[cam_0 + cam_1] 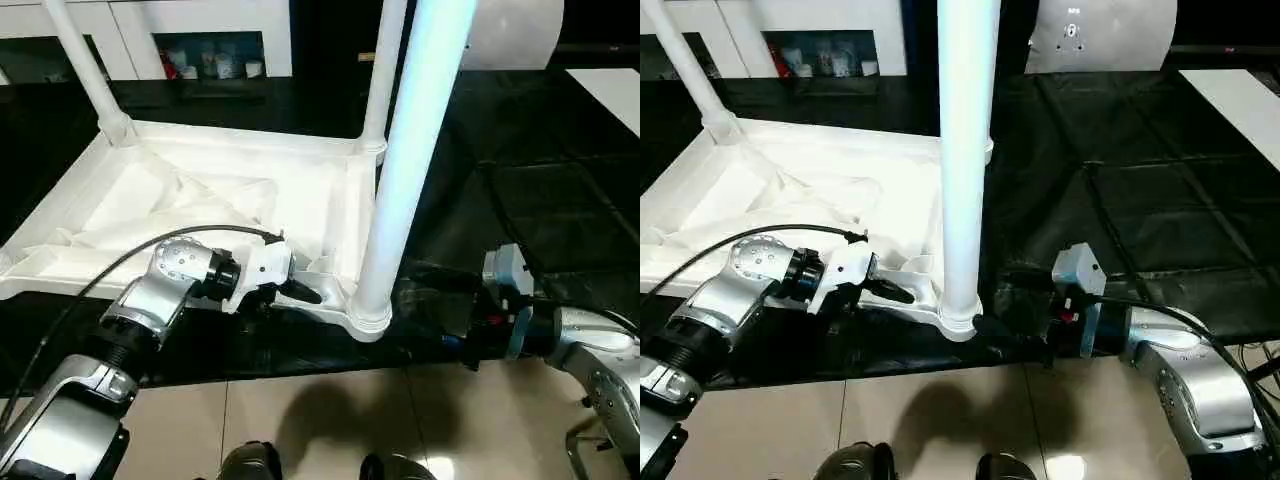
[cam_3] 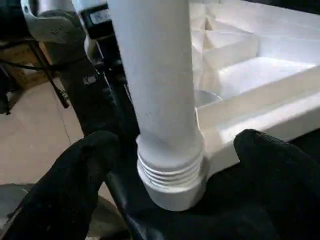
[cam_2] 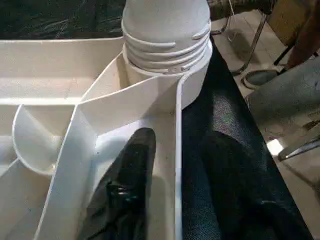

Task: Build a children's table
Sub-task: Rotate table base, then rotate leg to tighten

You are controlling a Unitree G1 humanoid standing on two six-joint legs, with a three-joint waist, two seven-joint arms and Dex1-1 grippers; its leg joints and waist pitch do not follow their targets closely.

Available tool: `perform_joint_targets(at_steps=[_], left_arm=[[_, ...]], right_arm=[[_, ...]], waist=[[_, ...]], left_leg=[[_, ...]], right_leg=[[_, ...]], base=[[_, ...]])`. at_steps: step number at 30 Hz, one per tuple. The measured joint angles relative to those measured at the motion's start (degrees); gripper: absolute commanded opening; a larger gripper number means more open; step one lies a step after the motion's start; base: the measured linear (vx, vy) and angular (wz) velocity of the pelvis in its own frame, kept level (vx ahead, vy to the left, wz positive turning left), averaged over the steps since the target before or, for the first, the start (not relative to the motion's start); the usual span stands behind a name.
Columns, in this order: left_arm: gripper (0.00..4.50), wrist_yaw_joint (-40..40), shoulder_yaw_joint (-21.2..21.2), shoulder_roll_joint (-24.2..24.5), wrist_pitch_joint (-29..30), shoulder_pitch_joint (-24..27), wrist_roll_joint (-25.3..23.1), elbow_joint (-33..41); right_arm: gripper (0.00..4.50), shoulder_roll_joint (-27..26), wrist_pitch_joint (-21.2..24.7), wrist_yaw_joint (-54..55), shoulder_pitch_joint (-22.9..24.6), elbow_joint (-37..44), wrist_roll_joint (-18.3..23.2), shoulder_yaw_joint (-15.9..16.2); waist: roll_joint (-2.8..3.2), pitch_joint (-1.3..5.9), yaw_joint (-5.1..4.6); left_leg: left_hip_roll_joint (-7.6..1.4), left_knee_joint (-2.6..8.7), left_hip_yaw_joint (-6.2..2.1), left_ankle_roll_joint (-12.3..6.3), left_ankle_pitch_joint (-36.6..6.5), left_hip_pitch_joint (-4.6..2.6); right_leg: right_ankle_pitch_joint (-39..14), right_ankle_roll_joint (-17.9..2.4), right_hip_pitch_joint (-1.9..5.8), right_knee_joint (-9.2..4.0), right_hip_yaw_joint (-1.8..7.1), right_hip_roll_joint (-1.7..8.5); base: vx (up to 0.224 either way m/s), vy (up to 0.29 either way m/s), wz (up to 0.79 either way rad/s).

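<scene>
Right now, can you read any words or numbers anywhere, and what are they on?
No text here can be read.
Label on the left arm's wrist: a dark strip with light marks, too blurred to read.
Items on the far shelf: too small to read.
White rounded panel: two dark spots, tiny marking above them too small to read.
Table top and near leg: no marks.

Upturned children's table [image 1: 200, 190] lies on work table [image 1: 540, 180], legs [image 1: 410, 170] upward.

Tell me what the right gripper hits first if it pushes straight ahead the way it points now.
Most likely the threaded base of the near leg in its corner socket: the right gripper has its open jaws either side of it, though the remaining gap is unclear.
</scene>
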State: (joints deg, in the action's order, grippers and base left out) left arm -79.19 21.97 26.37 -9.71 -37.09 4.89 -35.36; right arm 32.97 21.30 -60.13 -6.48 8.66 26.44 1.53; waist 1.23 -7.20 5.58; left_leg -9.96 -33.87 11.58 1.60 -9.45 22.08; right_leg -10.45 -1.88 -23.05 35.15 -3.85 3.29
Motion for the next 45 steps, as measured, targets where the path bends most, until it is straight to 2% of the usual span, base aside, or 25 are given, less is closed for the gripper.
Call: perform_joint_targets(at_steps=[1,2,10,11,14,18,22,26,29,32,34,40,42,43,45], left_arm=[[1.31,-0.1,0.0,0.0,-0.4,-0.2,-0.1,-0.4],[1.09,-0.1,0.0,-0.1,-0.5,-0.2,-0.1,-0.6],[0.70,0.0,0.0,-0.5,-2.9,-1.7,-1.4,-3.2],[0.48,0.0,0.0,-0.4,-3.1,-1.8,-1.7,-3.5],[0.32,-0.5,0.4,-0.5,-4.0,-2.1,-2.5,-3.8],[0.08,-0.6,0.6,-0.5,-4.4,-2.4,-2.9,-4.4],[0.08,-0.7,0.6,-0.1,-4.4,-2.2,-2.9,-4.2],[0.08,-1.5,0.4,0.6,-3.4,-1.1,-2.7,-1.6],[0.00,-3.0,0.5,1.3,-2.7,0.0,-2.4,0.9],[0.00,-4.0,0.6,1.7,-2.7,0.5,-2.3,2.3],[0.00,-4.3,0.9,2.0,-2.4,0.7,-2.3,3.1],[0.00,-4.6,1.0,2.4,-1.3,1.4,-2.5,5.1],[0.00,-4.6,1.0,2.4,-1.2,1.4,-2.5,5.3],[0.00,-4.7,1.0,2.4,-1.1,1.4,-2.5,5.4],[0.00,-4.9,1.0,2.4,-0.8,1.5,-2.5,5.5]], right_arm=[[4.50,0.1,0.2,0.0,0.0,0.1,0.1,0.0],[4.50,0.2,0.5,-0.1,0.0,0.1,0.2,0.0],[4.50,0.4,1.0,-0.1,0.2,0.2,0.2,0.1],[4.50,0.4,1.0,-0.1,0.2,0.2,0.2,0.1],[4.50,0.5,1.1,-0.1,0.2,0.2,0.2,0.2],[4.50,1.1,1.0,-0.5,-0.1,0.1,-0.5,1.8],[4.50,0.9,-0.4,-1.6,-3.4,-1.9,-3.7,5.0],[4.50,-0.3,-1.9,-4.0,-7.3,-5.3,-3.9,6.1],[4.10,-0.4,-2.0,-7.1,-10.1,-8.3,-3.7,7.4],[4.00,-0.4,-2.1,-10.6,-12.1,-10.7,-3.6,8.7],[3.69,-0.3,-2.8,-13.0,-13.7,-12.8,-3.7,10.1],[3.23,-0.9,-4.3,-17.8,-17.2,-17.4,-4.4,12.4],[3.13,-1.2,-4.4,-18.6,-18.0,-18.4,-4.5,12.6],[2.90,-1.3,-4.4,-19.2,-18.3,-18.6,-4.5,12.7],[2.84,-1.3,-4.4,-19.9,-18.6,-19.0,-4.5,12.9]], waist=[[0.00,0.00,0.02],[0.00,0.00,0.05],[0.00,0.00,0.14],[0.01,0.00,0.14],[0.07,0.05,0.18],[0.11,0.07,0.15],[0.12,0.08,-0.16],[0.07,0.09,-0.44],[0.05,0.08,-0.34],[0.04,0.08,0.05],[0.03,0.07,0.15],[0.01,0.06,0.23],[0.00,0.05,0.28],[-0.01,0.05,0.29],[-0.01,0.05,0.28]], left_leg=[[0.00,0.00,0.00,0.00,0.0,0.00],[0.00,0.00,0.00,0.00,0.0,0.00],[0.00,0.00,0.00,0.00,0.0,0.00],[0.00,0.00,0.00,0.00,0.0,0.00],[0.00,0.00,-0.01,0.00,0.0,-0.01],[0.00,-0.01,-0.01,0.01,0.0,-0.04],[0.00,-0.02,-0.01,0.00,0.0,-0.05],[0.00,0.00,-0.01,-0.03,0.0,0.01],[0.00,0.09,0.00,-0.14,-0.1,0.10],[-0.01,0.11,-0.01,-0.19,-0.1,0.19],[-0.02,0.09,0.00,-0.21,-0.1,0.22],[-0.01,0.02,0.00,-0.21,-0.1,0.22],[-0.01,0.02,0.00,-0.21,-0.1,0.23],[-0.01,0.02,0.00,-0.21,-0.1,0.24],[-0.01,0.03,0.00,-0.23,-0.1,0.24]], right_leg=[[0.0,0.0,0.00,0.00,0.00,0.00],[0.0,0.0,0.00,0.00,0.00,0.00],[0.0,0.0,0.01,-0.01,-0.01,0.01],[0.0,0.0,0.01,-0.02,0.00,0.01],[0.0,0.0,0.02,-0.02,-0.01,0.01],[0.0,0.0,0.03,-0.02,-0.01,0.01],[0.0,0.0,0.03,-0.01,-0.01,0.02],[0.0,0.0,0.01,-0.03,-0.02,0.02],[0.0,0.1,-0.06,-0.07,-0.07,0.02],[-0.1,0.1,-0.10,-0.08,-0.13,0.02],[-0.1,0.0,-0.11,-0.09,-0.13,0.03],[-0.1,0.0,-0.10,-0.07,-0.12,0.05],[-0.1,0.0,-0.10,-0.08,-0.12,0.05],[-0.1,0.0,-0.10,-0.09,-0.12,0.05],[-0.1,0.0,-0.10,-0.11,-0.12,0.05]], base=[[0.000,0.000,0.00],[0.000,0.000,0.00],[0.000,0.000,0.00],[0.000,0.000,0.00],[0.000,0.000,0.00],[0.000,0.000,0.00],[0.000,0.000,0.00],[0.000,0.000,0.00],[0.000,0.000,0.00],[0.000,0.000,0.00],[0.000,0.000,0.00],[0.000,0.000,0.00],[0.000,0.000,0.00],[0.000,0.000,0.00],[0.000,0.000,0.00]])
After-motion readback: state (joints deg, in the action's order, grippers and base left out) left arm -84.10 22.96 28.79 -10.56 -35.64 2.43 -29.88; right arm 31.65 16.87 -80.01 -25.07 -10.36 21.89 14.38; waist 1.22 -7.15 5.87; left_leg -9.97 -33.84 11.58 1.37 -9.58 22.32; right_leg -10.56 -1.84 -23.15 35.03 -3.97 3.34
